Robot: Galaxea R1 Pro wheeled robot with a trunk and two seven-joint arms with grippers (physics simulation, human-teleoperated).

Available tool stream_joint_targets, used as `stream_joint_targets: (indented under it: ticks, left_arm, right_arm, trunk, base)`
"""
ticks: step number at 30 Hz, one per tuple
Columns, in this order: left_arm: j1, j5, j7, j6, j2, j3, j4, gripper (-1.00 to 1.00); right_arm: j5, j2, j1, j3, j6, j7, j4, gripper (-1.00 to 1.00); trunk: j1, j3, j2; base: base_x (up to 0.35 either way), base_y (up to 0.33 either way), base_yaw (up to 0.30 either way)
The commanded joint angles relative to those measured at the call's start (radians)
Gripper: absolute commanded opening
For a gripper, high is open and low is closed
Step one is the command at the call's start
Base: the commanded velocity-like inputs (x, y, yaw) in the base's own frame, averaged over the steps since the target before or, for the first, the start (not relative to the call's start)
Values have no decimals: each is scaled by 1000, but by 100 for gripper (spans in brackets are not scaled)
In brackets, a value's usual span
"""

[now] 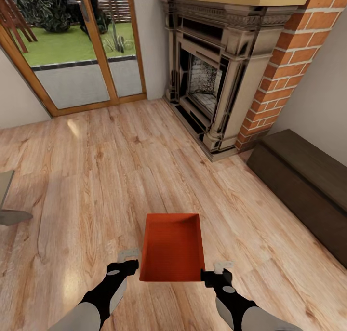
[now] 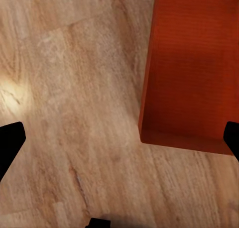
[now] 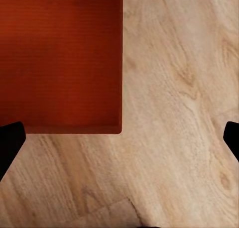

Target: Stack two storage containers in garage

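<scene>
One red-orange storage container (image 1: 171,246) is in the living room, low in the head view over the light wood plank floor (image 1: 96,177), its open top facing up. My left gripper (image 1: 129,261) is at its near left corner and my right gripper (image 1: 217,271) at its near right corner. The left wrist view shows the container (image 2: 191,63) beside widely spread dark fingertips (image 2: 10,143), one of them at the box's edge. The right wrist view shows the container (image 3: 59,58) likewise, with its fingertips (image 3: 10,141) far apart. Both grippers are open. The box rests on the floor.
A dark fireplace (image 1: 212,75) with a brick column (image 1: 289,66) stands ahead on the right. A low dark brown cabinet (image 1: 303,177) runs along the right wall. Glazed wooden doors (image 1: 82,46) are at the far left. A grey object (image 1: 7,205) juts in at the left edge.
</scene>
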Motion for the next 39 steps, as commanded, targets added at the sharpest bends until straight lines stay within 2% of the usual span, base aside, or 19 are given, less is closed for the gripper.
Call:
stream_joint_targets:
  ticks: [1, 15, 29, 39]
  left_arm:
    - [0, 2, 1, 5, -1, 4, -2, 100]
    - [0, 1, 3, 6, -5, 2, -1, 100]
    - [0, 0, 3, 6, -4, -1, 0, 100]
    - [0, -3, 3, 6, -3, -3, 0, 100]
  right_arm:
    - [17, 0, -1, -7, -3, -2, 1, 100]
    - [23, -1, -1, -8, -3, 24, 1, 100]
    - [23, 0, -1, -7, -22, 26, 1, 100]
    - [22, 0, -1, -7, -33, 26, 2, 100]
  trunk:
    - [0, -1, 0]
    - [0, -1, 0]
    - [0, -1, 0]
    - [0, -1, 0]
  base:
    - [0, 0, 0]
    - [6, 0, 0]
    - [256, 0, 0]
    - [57, 0, 0]
